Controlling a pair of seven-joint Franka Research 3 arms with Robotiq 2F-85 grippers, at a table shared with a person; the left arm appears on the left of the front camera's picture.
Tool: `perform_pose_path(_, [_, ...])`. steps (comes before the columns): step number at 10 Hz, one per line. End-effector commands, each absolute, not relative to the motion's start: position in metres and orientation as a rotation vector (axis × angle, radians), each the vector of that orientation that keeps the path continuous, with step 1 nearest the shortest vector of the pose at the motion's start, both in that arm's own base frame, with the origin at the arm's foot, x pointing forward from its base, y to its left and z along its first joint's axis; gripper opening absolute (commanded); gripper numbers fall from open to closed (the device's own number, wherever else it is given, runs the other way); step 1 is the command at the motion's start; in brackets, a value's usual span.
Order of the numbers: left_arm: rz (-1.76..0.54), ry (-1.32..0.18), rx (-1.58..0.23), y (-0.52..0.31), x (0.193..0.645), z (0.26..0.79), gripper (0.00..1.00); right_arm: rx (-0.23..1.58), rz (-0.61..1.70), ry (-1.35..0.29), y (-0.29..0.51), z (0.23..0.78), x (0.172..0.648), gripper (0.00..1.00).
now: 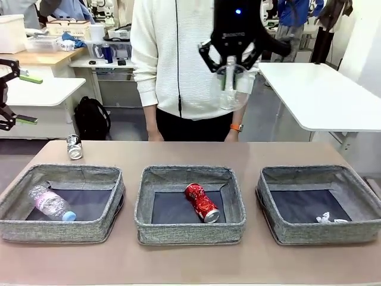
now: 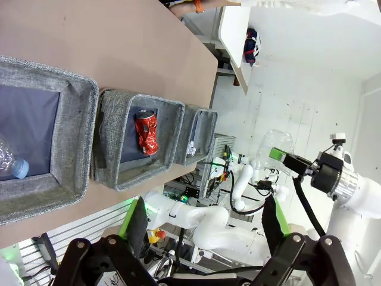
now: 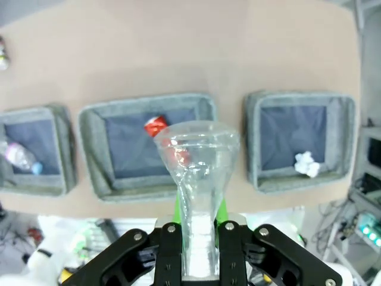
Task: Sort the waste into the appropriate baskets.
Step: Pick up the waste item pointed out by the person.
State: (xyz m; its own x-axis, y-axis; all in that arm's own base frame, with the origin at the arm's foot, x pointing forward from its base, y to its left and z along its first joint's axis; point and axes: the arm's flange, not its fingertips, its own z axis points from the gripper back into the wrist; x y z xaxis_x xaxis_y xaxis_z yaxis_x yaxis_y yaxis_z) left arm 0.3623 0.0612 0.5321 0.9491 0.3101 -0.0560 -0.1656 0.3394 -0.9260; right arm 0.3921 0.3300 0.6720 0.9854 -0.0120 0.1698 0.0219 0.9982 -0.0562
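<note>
High above the table's far side, my right gripper (image 1: 231, 67) is shut on the clear label-less bottle (image 1: 229, 89), which hangs in front of the person's torso. In the right wrist view the bottle (image 3: 196, 173) stands between the green pads, over the middle basket (image 3: 95, 179). Three grey baskets sit in a row. The left basket (image 1: 59, 229) holds the pink-label bottle (image 1: 50, 204). A red can (image 1: 201, 201) lies in the middle basket (image 1: 190, 232), and a white scrap (image 1: 330, 218) in the right basket (image 1: 321, 232). The silver and black can (image 1: 74, 146) rests on the table behind the left basket. My left gripper (image 1: 7, 98) is open at the left edge, off the table.
A person in a white sweater (image 1: 172, 59) stands at the far side with hands at the table's edge. White tables (image 1: 321, 95) stand behind on both sides. Bare tabletop (image 1: 190, 155) runs between the baskets and the person.
</note>
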Motion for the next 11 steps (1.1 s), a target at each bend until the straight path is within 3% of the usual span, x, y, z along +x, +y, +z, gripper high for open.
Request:
perform_pose_path(1, [0.305,-0.142,-1.21,0.061,0.361,0.535,1.0,0.002,-0.028,-0.205,0.359,0.714,0.386,0.2])
perform_pose_path(3, [0.305,-0.142,-1.21,0.061,0.361,0.535,1.0,0.091,-0.049,-0.216,0.373,0.744,0.376,0.2])
perform_pose_path(6, [0.305,-0.142,-1.21,0.061,0.361,0.535,1.0,0.101,-0.046,-0.214,0.383,0.743,0.373,0.2])
perform_pose_path(8, [0.305,-0.142,-1.21,0.061,0.361,0.535,1.0,0.111,-0.168,-0.216,0.384,0.742,0.375,0.2])
perform_pose_path(9, [0.305,-0.142,-1.21,0.061,0.361,0.535,1.0,0.101,-0.028,-0.222,0.379,0.74,0.375,0.2])
perform_pose_path(11, [0.305,-0.142,-1.21,0.061,0.361,0.535,1.0,0.101,-0.028,-0.222,0.379,0.74,0.375,0.2])
